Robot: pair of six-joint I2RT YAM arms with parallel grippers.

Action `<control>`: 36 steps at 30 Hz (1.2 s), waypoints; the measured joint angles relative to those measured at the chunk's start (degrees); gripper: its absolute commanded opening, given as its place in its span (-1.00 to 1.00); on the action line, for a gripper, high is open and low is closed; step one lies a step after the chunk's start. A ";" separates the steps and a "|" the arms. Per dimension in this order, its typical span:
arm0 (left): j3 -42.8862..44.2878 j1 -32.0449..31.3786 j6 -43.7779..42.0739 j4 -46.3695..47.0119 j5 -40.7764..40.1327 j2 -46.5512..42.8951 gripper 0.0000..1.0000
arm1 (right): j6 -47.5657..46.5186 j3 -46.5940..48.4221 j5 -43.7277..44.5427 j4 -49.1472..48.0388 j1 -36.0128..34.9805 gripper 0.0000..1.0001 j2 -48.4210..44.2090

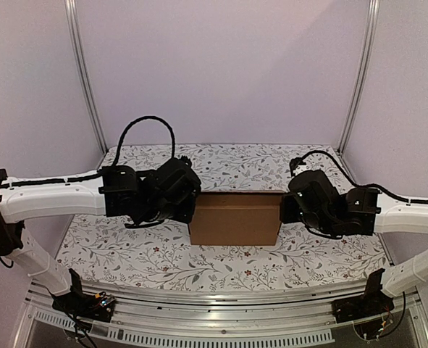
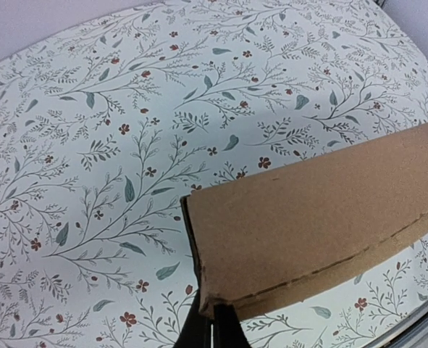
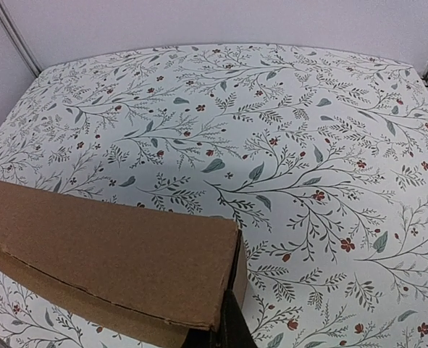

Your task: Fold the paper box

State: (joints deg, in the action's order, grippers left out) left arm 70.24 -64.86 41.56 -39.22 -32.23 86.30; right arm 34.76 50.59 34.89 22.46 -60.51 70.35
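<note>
From above, the paper box [image 1: 235,217] sits in the middle of the floral table [image 1: 156,254], showing a plain brown rectangular face with its top edge level. The left gripper [image 1: 190,210] meets the box at its 9 o'clock end and the right gripper [image 1: 283,210] at its 3 o'clock end. The dark wrist housings hide both sets of fingertips here, so this view does not show the jaws.

In the left wrist view, the paper box [image 2: 322,217] runs from the 6 o'clock edge up towards 3 o'clock, with a raw corrugated edge along its lower side. The left gripper [image 2: 213,325] sits at 6 o'clock with its two dark fingers pressed together, tips against the box's near corner. Whether any cardboard is pinched between them cannot be told.

In the right wrist view, the paper box [image 3: 105,246] fills the 8 o'clock part of the picture, with its corner reaching towards 6 o'clock. The right gripper [image 3: 224,335] shows only as a dark closed shape under that corner, touching it. A grip cannot be confirmed.
</note>
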 measured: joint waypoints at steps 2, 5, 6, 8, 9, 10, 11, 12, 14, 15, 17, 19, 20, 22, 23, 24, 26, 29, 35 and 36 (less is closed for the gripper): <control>0.00 0.00 0.15 0.00 0.00 0.00 -1.00 | 0.55 -0.26 0.70 -0.39 -0.31 -0.95 -0.02; 0.00 0.00 0.31 0.02 -0.04 0.00 -1.00 | 0.74 -0.33 0.90 -0.44 -0.61 -0.76 -0.13; 0.00 0.00 0.33 0.04 -0.11 0.02 -1.00 | 0.96 -0.31 0.79 -0.44 -0.74 -0.68 -0.17; 0.00 0.00 0.39 0.13 -0.28 0.11 -1.00 | 1.05 -0.28 0.61 -0.33 -1.09 -0.54 -0.35; 0.00 0.00 0.46 0.24 -0.35 0.20 -1.00 | 0.44 -0.26 0.17 -0.20 -1.29 -0.48 -0.55; 0.00 0.00 0.48 0.39 -0.46 0.28 -1.00 | 0.15 -0.11 -0.04 0.22 -1.49 -0.36 -0.70; 0.00 0.00 0.50 0.59 -0.57 0.37 -1.00 | -0.17 0.20 -0.33 0.79 -1.70 -0.26 -0.85; 0.00 0.00 0.50 0.70 -0.61 0.42 -1.00 | -0.61 0.57 -0.59 1.57 -1.75 -0.21 -0.98; 0.00 0.00 0.55 0.94 -0.63 0.48 -1.00 | -1.77 1.46 -1.53 3.50 -1.79 -0.18 -1.42; 0.00 0.00 0.57 0.98 -0.66 0.50 -1.00 | -2.29 1.97 -1.99 4.44 -1.86 -0.15 -1.68; 0.00 0.00 0.68 1.01 -0.63 0.52 -1.00 | -3.28 3.23 -2.64 6.32 -1.86 -0.13 -2.25; 0.00 0.00 0.70 1.09 -0.66 0.61 -1.00 | -4.48 5.46 -3.37 8.13 -1.86 -0.07 -2.97; 0.00 0.00 0.70 1.14 -0.68 0.63 -1.00 | -5.14 6.86 -3.93 8.68 -1.88 -0.06 -3.37; 0.00 0.00 0.72 1.27 -0.72 0.72 -1.00 | -6.36 9.79 -4.90 9.33 -1.92 -0.06 -4.04; 0.00 0.00 0.70 1.38 -0.79 0.79 -1.00 | -6.99 11.30 -5.40 9.40 -1.95 -0.07 -4.33; 0.00 0.00 0.70 1.51 -0.83 0.85 -1.00 | -7.63 12.83 -5.81 9.29 -1.99 -0.09 -4.48; 0.11 0.00 0.70 1.68 -0.87 1.07 -1.00 | -8.90 15.50 -6.64 8.92 -2.05 -0.14 -4.35; 0.31 0.00 0.70 2.08 -0.96 1.44 -1.00 | -10.51 18.64 -7.02 7.67 -2.08 -0.31 -2.54; 0.66 0.00 0.70 3.06 -1.05 2.21 -1.00 | -13.11 20.48 -6.80 1.64 -2.10 -0.96 6.27; 0.66 0.00 0.70 3.32 -1.01 2.29 -1.00 | -13.31 20.48 -6.62 0.66 -2.10 -1.00 7.85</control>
State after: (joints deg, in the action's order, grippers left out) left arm 70.89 -64.86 42.26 -35.90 -33.23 88.60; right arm 21.45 71.07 28.27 23.11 -62.61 78.19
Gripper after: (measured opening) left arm 0.005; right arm 0.088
